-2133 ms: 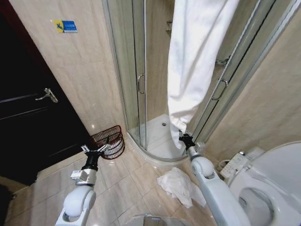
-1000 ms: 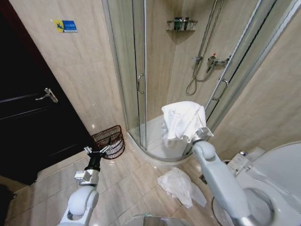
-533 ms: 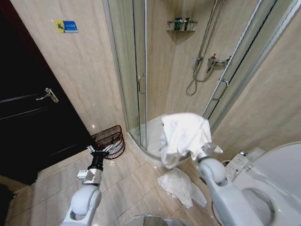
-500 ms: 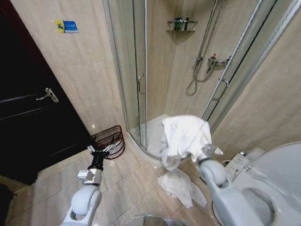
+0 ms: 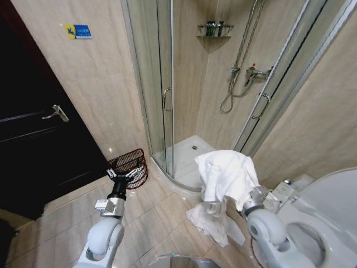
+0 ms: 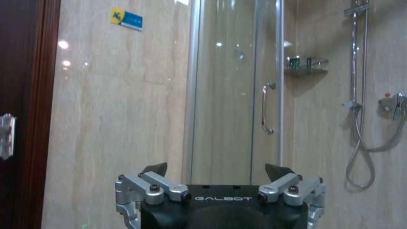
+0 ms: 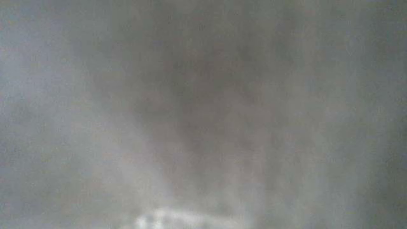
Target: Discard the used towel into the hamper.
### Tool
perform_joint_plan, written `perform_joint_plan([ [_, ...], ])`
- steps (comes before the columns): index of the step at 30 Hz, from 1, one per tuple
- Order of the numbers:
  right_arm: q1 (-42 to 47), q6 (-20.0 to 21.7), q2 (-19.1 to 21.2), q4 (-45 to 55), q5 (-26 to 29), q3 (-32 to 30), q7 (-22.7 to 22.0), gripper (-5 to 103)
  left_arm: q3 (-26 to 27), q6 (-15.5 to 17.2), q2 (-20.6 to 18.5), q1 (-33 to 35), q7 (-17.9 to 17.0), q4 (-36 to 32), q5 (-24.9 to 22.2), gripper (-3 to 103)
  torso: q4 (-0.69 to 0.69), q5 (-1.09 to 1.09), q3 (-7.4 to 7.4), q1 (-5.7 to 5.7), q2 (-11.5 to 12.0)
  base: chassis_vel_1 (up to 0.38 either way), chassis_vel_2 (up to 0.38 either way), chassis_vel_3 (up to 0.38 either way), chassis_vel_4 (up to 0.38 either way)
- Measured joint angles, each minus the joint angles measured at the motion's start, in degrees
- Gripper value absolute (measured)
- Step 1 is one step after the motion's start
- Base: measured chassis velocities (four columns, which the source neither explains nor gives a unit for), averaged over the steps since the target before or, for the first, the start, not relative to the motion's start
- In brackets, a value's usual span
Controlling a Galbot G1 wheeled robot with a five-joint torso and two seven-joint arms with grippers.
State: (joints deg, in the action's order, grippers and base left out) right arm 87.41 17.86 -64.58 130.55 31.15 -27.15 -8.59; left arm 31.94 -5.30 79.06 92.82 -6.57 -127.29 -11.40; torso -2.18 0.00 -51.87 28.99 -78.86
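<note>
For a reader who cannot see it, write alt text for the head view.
A white towel is draped over the right tool near a shower. The open left tool hovers by a wire basket. Another towel lies on the floor.

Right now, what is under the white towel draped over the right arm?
Under the white cloth towel lies a second crumpled white towel on the beige tiled floor. The draped towel covers the right claw, so its grip cannot be seen.

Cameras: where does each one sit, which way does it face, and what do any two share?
Head view: up high, looking down at both arms, hamper, towel.
Left wrist view: behind the open left gripper, facing the shower door handle, also in the head view.
Right wrist view: pressed against pale cloth.
</note>
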Motion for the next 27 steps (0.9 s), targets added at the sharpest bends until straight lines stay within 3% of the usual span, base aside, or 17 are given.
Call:
perform_joint_plan([
  [6,1.6,8.6,0.1,0.3,5.4,3.2,-5.3,8,1.5,-1.7,1.5,1.1,0.9,1.4,-0.1,100,0.00,0.00,-0.01,0.01,0.0,0.000,0.000,0.000,0.000],
  [8,1.6,8.5,0.1,0.3,5.7,3.6,-5.5,8,2.0,-2.0,1.5,1.2,0.9,1.4,-0.3,100,0.00,0.01,-0.01,0.01,0.0,0.000,0.000,0.000,0.000],
  [10,1.0,4.5,0.0,-0.2,3.2,4.4,-4.2,8,3.0,-2.4,1.5,1.5,1.0,1.5,-0.9,100,0.00,0.00,-0.01,0.01,0.0,0.000,0.000,0.000,0.000],
  [11,1.0,4.5,0.0,-0.2,3.2,4.4,-4.2,8,3.0,-2.4,1.5,1.5,1.0,1.5,-0.9,100,0.00,0.00,-0.01,0.01,0.0,0.000,0.000,0.000,0.000],
  [15,0.5,-7.2,-1.8,-3.8,-8.6,4.4,1.1,8,4.0,-3.2,1.8,2.2,1.0,1.6,-1.3,100,0.00,0.00,-0.01,0.01,0.0,0.000,0.000,0.000,0.000],
  [16,0.5,-7.2,-1.8,-3.8,-8.6,4.4,1.1,8,4.0,-3.2,1.8,2.2,1.0,1.6,-1.3,100,0.00,0.00,-0.01,0.01,0.0,0.000,0.000,0.000,0.000],
  [18,0.3,-11.6,-2.8,-5.1,-13.2,4.0,2.8,8,4.1,-3.3,1.6,2.5,1.0,1.4,-1.5,100,0.00,0.01,-0.01,0.01,0.0,0.000,0.000,0.000,0.000],
  [27,-0.2,-13.1,-4.2,-4.1,-15.6,2.8,2.9,8,4.6,-3.4,0.7,2.2,0.6,2.0,-2.6,100,0.00,0.00,-0.01,0.01,0.0,0.000,0.000,0.000,0.000],
])
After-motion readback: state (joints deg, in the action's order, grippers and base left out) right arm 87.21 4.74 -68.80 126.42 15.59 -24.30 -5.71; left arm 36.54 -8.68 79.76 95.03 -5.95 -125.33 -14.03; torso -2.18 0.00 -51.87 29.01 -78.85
